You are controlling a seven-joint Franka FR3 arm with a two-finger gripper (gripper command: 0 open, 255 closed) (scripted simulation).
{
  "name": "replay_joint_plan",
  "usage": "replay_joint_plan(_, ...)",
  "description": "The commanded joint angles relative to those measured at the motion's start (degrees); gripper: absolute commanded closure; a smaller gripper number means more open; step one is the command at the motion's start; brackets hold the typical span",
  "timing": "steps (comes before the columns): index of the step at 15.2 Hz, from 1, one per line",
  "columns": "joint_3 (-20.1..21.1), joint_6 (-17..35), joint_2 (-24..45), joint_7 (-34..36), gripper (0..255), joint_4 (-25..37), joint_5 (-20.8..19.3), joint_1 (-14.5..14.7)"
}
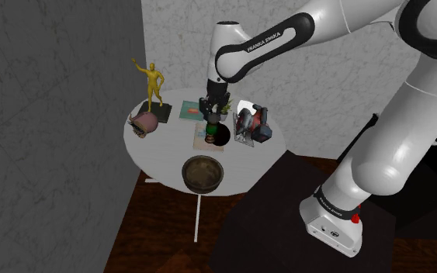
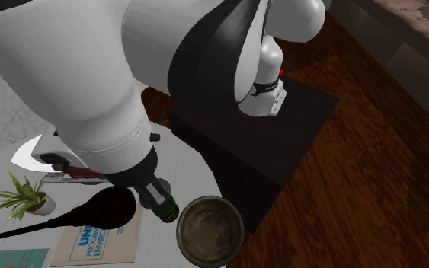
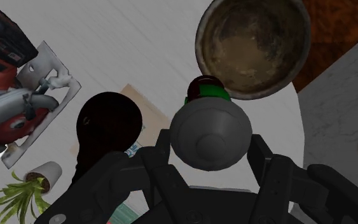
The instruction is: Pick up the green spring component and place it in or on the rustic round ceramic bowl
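Observation:
The spring component (image 3: 208,130) is a grey cylinder with a green band and a dark red tip. My gripper (image 3: 209,151) is shut on it, one black finger (image 3: 160,153) on each side of the grey body. In the shoulder view the gripper (image 1: 210,110) hangs over the middle of the round white table (image 1: 162,151), with the component (image 1: 211,126) below it. The brown round bowl (image 1: 202,172) sits at the table's front edge, nearer the camera than the gripper. In the second exterior view the component (image 2: 163,202) points its green end at the bowl (image 2: 209,228), close beside its rim. The bowl (image 3: 254,38) holds nothing.
A black bulb-shaped object (image 2: 102,211) lies on a booklet (image 2: 91,244) right beside the component. A red circular saw (image 1: 253,124), a small potted plant (image 2: 24,195), a gold figurine (image 1: 154,81) and a pink pot (image 1: 143,122) also stand on the table. A grey wall (image 1: 53,116) is close.

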Motion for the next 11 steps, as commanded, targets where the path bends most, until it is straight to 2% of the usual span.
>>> replay_joint_plan(1, 1.16, -0.92, -2.9, 2.42, 255, -1.99, 0.2, 1.31)
replay_joint_plan(7, 5.32, -4.38, -9.99, 9.69, 255, -5.56, 1.56, 5.3)
replay_joint_plan(11, 5.42, -1.2, -8.24, 9.92, 255, -7.01, 1.26, 5.27)
